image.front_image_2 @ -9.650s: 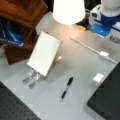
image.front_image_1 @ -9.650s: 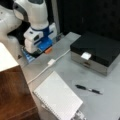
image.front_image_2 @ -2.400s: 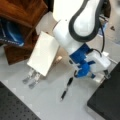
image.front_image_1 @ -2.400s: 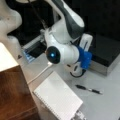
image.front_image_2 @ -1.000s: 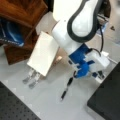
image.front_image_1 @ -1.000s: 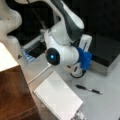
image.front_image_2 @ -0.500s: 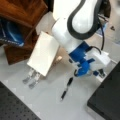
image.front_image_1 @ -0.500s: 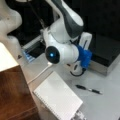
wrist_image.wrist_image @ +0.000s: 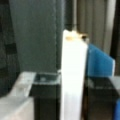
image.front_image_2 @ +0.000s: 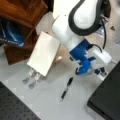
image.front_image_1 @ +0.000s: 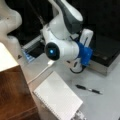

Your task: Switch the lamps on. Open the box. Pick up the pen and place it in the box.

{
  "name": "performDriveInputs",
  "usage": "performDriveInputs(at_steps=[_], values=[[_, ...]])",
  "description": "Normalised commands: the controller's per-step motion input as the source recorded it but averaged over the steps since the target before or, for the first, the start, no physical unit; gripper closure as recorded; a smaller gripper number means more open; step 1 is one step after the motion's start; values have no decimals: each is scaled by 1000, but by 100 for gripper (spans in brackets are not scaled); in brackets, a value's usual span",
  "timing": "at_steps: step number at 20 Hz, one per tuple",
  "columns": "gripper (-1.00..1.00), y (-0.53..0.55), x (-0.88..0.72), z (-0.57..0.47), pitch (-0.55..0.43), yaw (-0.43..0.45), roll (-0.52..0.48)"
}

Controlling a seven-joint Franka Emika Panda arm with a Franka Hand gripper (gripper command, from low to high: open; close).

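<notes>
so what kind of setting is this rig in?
Likely a lab bench dressed as a desk: perforated board, notebook, pen, wooden cabinet. The hand grips the tab on the box's lid.

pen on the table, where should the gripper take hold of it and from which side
Probably from straight above, at the middle of its barrel. The pen lies flat on the table, apart from the notebook and the box, so both long sides look free for fingers closing across its narrow width. The gripper is holding the box's lid tab.

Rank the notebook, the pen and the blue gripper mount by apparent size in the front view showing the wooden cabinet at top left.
1. notebook
2. blue gripper mount
3. pen

The mount sits nearer the camera, which may enlarge it.
</notes>
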Motion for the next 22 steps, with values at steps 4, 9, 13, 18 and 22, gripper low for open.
performDriveInputs(at_steps=[4, 9, 13, 18, 22], values=[[100, 422, 0, 572, 124, 163, 77], [100, 386, -21, 369, 82, 150, 30], [100, 343, -30, 174, 64, 113, 10], [100, 381, -27, 115, 74, 67, 45], [100, 491, -26, 136, 88, 33, 84]])
